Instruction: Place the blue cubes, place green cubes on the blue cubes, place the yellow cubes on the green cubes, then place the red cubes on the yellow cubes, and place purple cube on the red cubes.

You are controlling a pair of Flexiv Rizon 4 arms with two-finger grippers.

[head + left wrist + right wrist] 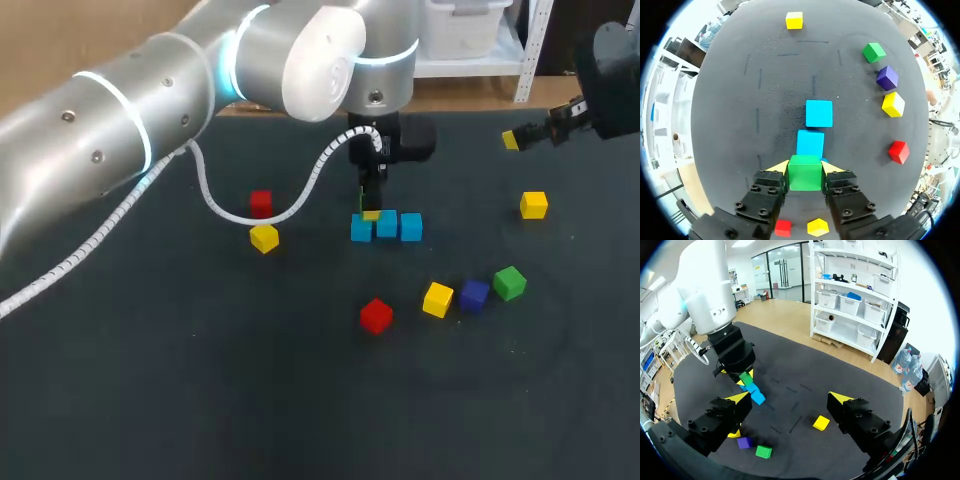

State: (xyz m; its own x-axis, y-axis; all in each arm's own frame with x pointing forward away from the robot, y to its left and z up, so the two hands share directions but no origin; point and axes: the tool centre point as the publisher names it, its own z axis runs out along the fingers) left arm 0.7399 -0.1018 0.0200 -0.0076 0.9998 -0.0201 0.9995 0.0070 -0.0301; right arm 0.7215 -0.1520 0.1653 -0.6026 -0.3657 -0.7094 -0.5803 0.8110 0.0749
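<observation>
Green cube (805, 174), small and plain-faced: being pinched from both sides by the yellow-tipped left gripper (806, 168), sitting level, sides lining up square with the fingers. Hanging over the near end of the row of three light-blue cubes (387, 225); touching it or not, cannot tell. Stretching lengthwise straight ahead of the fingers, that row. Lying off to one side: small red cube (899, 151), yellow cube (893, 104), purple cube (887, 77), second green cube (873, 52). Hanging well apart at the far side, right gripper (790, 398), fingers standing wide, gripping nothing.
</observation>
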